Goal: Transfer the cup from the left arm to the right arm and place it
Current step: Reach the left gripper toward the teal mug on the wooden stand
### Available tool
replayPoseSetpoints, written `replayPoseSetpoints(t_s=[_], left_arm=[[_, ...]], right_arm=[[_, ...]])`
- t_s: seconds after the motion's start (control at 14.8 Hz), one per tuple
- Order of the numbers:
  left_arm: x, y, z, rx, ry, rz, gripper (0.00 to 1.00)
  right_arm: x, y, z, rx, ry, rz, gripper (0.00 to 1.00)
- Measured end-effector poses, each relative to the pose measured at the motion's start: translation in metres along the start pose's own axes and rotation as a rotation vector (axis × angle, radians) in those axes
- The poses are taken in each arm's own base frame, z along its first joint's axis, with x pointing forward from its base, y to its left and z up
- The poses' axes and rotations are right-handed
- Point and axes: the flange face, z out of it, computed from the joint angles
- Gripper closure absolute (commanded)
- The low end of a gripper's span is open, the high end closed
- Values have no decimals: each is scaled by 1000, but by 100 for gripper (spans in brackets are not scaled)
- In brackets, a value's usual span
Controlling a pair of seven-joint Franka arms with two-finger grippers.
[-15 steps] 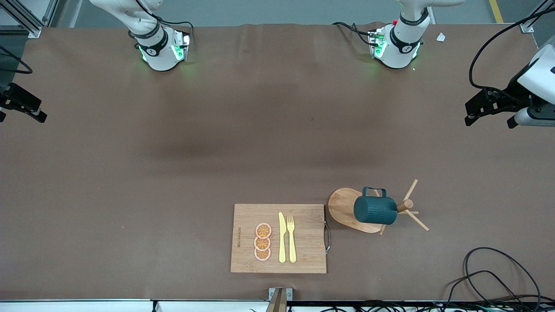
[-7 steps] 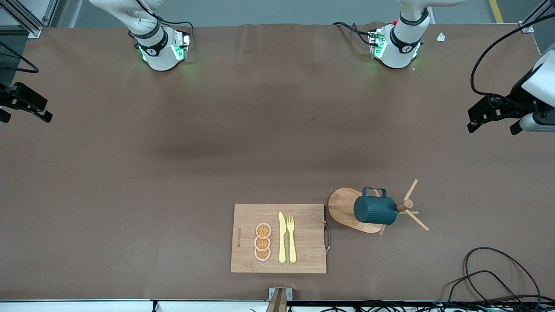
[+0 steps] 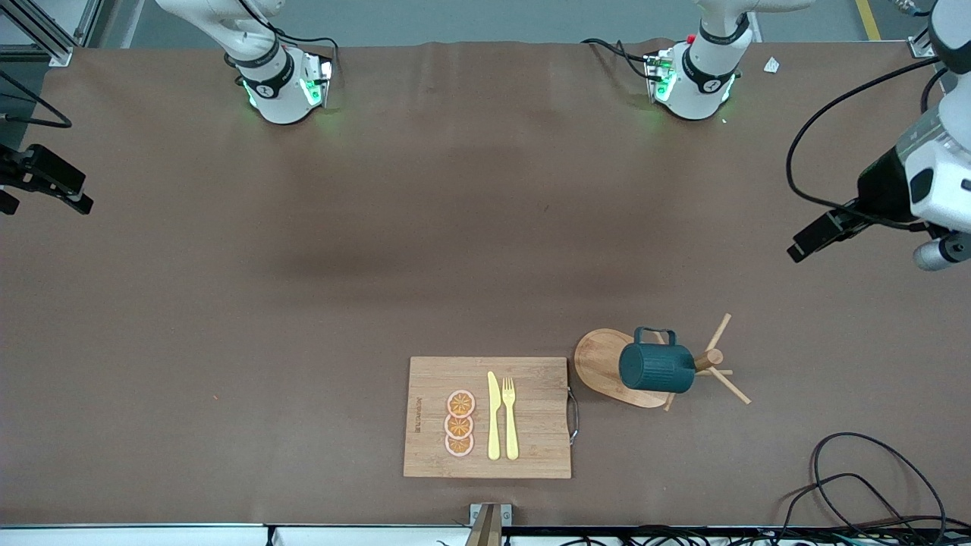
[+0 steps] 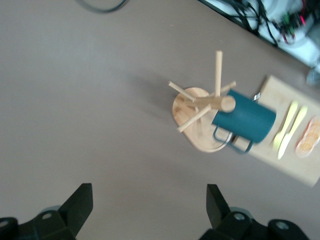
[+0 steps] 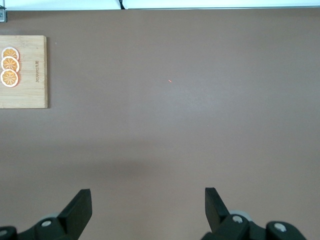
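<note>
The dark teal ribbed cup (image 3: 656, 368) hangs on its side on a peg of a wooden mug tree (image 3: 717, 356) with an oval base (image 3: 599, 364); its handle points toward the robots' bases. It also shows in the left wrist view (image 4: 245, 122), beside the tree (image 4: 202, 105). My left gripper (image 3: 806, 244) is open and empty, up in the air over bare table at the left arm's end, apart from the cup; it shows in its own view (image 4: 149, 207). My right gripper (image 3: 49, 193) is open and empty over the right arm's end (image 5: 148, 207).
A wooden cutting board (image 3: 531, 447) lies beside the mug tree, toward the right arm's end, with three orange slices (image 3: 460, 423), a yellow knife (image 3: 494, 415) and a fork (image 3: 510, 417). Its corner shows in the right wrist view (image 5: 30, 95). Black cables (image 3: 857, 485) lie near the table's front corner.
My left gripper has swung and moved down the view toward the mug tree. The right gripper has barely shifted. The cup has not moved.
</note>
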Motion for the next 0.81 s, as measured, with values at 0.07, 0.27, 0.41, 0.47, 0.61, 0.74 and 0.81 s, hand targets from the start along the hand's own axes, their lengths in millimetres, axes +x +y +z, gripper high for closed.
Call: replayPoseSetpoints(t_s=[0.07, 0.27, 0.41, 0.47, 0.61, 0.74, 0.81], left_arm=[[0, 8, 7, -2, -10, -101, 1], [-2, 38, 35, -34, -45, -360, 1], [5, 53, 58, -76, -80, -530, 1], [10, 60, 70, -92, -92, -598, 1], [18, 75, 94, -127, -115, -720, 1], [25, 90, 120, -155, -128, -815, 1], [27, 99, 134, -160, -132, -850, 1]], right_arm=[[0, 0, 0, 0, 0, 0, 0], [0, 1, 0, -1, 0, 1, 0], [0, 1, 0, -1, -2, 2, 0], [-1, 2, 0, -1, -5, 3, 0], [-2, 2, 1, -1, -15, 3, 0], [-2, 1, 1, -1, -20, 2, 0], [-3, 1, 2, 0, -26, 1, 0]])
